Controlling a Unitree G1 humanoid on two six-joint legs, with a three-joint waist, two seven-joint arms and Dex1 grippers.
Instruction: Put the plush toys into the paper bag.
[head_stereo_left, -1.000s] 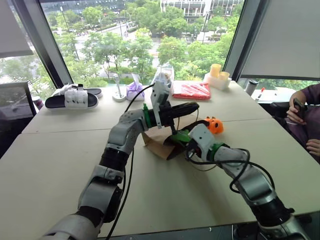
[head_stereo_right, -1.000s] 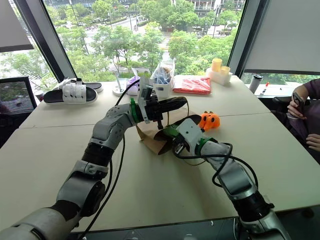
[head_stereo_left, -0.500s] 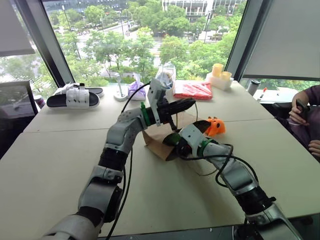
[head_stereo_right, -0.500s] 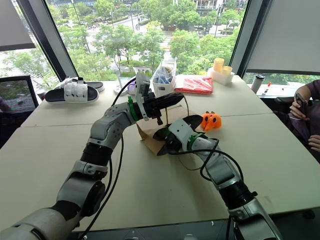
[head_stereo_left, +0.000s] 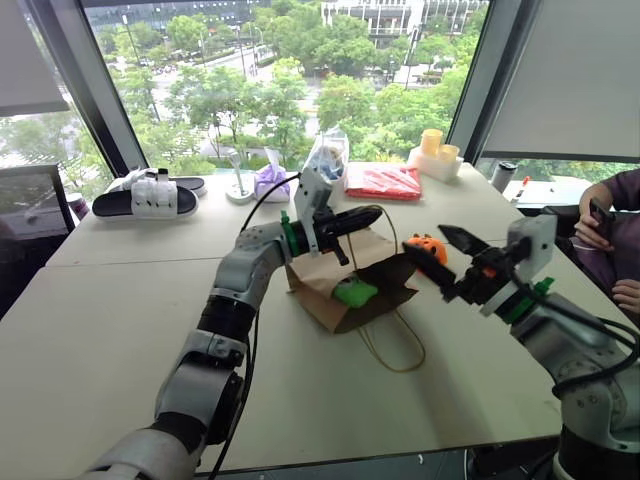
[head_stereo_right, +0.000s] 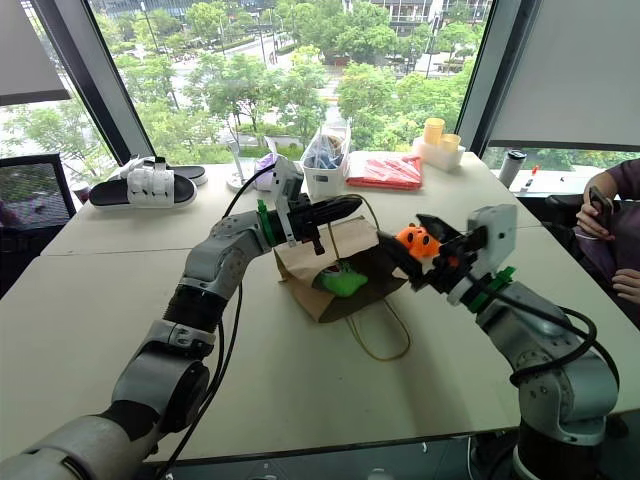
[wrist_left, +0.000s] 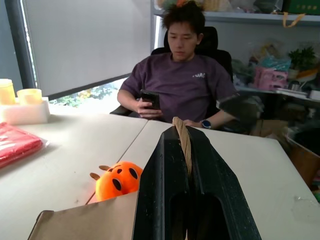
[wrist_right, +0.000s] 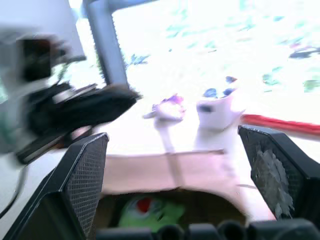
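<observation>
Left end effector (head_stereo_left: 352, 221) clamped on cord handle (wrist_left: 183, 140) of paper bag (head_stereo_left: 340, 275), mouth held up. Green plush (head_stereo_left: 353, 292) lay inside bag. Orange plush (head_stereo_left: 428, 248) sat on worktop (head_stereo_left: 120, 310), apparently just beside bag. Right end effector (head_stereo_left: 448, 260) spread wide, empty, raised beside bag.

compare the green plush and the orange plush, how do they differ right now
The green plush toy lies inside the paper bag's open mouth; the orange plush toy sits on the table beyond the bag. The green one has a white-and-red patch; the orange one has dark face marks. Both are small, rounded, and ungripped.
</observation>
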